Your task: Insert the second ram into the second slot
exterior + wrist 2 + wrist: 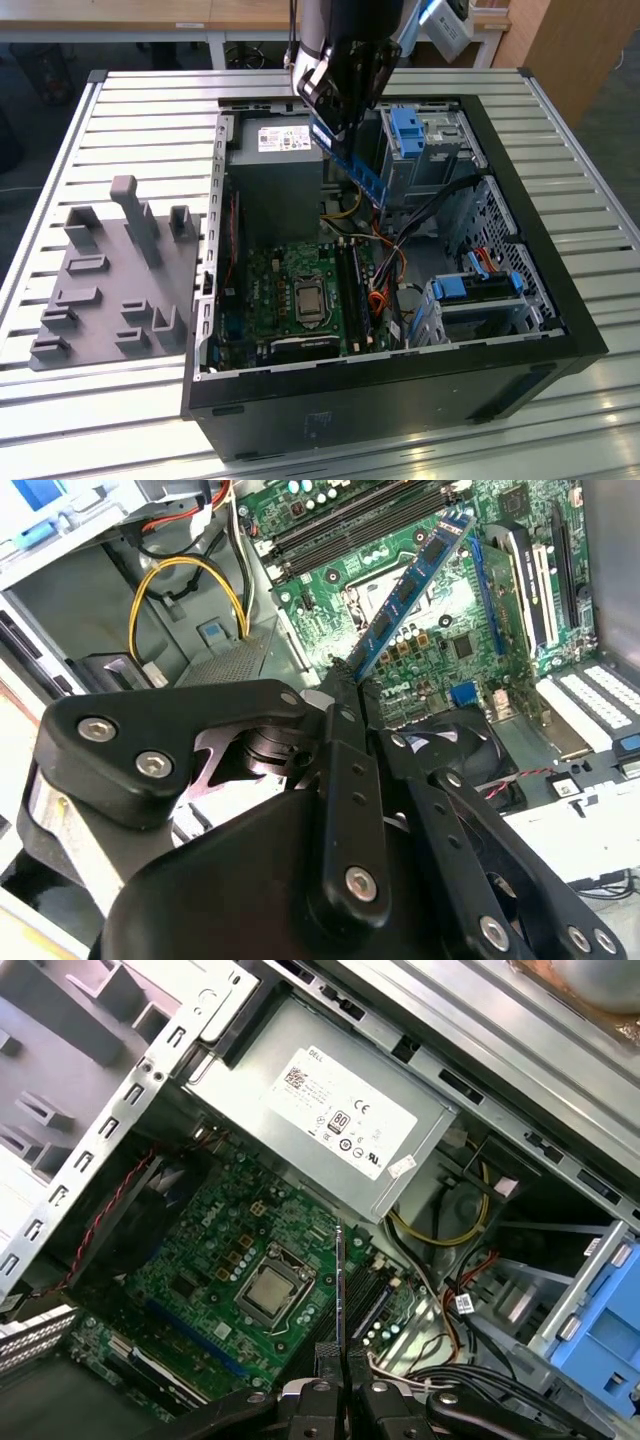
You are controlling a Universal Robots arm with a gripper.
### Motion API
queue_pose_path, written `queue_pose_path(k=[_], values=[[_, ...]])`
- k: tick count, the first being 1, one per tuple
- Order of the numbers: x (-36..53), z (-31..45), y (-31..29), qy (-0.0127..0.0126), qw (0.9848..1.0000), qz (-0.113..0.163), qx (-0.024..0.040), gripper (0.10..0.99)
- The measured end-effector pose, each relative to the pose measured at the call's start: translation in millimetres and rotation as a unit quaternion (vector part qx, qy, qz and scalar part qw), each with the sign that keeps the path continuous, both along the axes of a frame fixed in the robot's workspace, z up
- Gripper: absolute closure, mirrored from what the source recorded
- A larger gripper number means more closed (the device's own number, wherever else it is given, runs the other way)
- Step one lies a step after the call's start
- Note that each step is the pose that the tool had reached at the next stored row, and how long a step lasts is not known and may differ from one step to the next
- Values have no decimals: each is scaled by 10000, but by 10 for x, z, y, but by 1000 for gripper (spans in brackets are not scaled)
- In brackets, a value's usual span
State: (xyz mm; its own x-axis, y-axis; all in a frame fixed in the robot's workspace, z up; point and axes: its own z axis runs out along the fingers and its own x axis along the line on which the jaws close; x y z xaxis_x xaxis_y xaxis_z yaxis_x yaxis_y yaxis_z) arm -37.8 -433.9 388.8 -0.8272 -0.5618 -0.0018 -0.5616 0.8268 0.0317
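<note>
My gripper (pixel 340 122) hangs over the open computer case and is shut on the second ram (pixel 364 178), a thin blue stick that slants down out of the fingers toward the exterior view's right. In the second wrist view the ram (pixel 410 585) points from my fingers (pixel 345 705) toward the green motherboard (pixel 440 640). It is edge-on in the first wrist view, a thin line (pixel 339 1285) rising from my gripper (pixel 340 1370). The long dark memory slots (pixel 350 290) lie beside the processor socket (pixel 308 298), well below the stick and apart from it.
The grey power supply (pixel 280 170) fills the case's back corner. Blue drive-bay latches (pixel 408 130) and a drive cage (pixel 470 295) stand on the exterior view's right. Yellow cables (pixel 190 580) loop near the slots. A grey fixture plate (pixel 110 280) lies on the slatted table (pixel 150 110).
</note>
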Motion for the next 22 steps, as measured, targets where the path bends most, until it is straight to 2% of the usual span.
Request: queue_pose_path(k=[11, 22], values=[[0, 0, 0, 0, 9995, -303, 0, 949], [0, 0, 0, 0, 9982, -600, 0, 949]])
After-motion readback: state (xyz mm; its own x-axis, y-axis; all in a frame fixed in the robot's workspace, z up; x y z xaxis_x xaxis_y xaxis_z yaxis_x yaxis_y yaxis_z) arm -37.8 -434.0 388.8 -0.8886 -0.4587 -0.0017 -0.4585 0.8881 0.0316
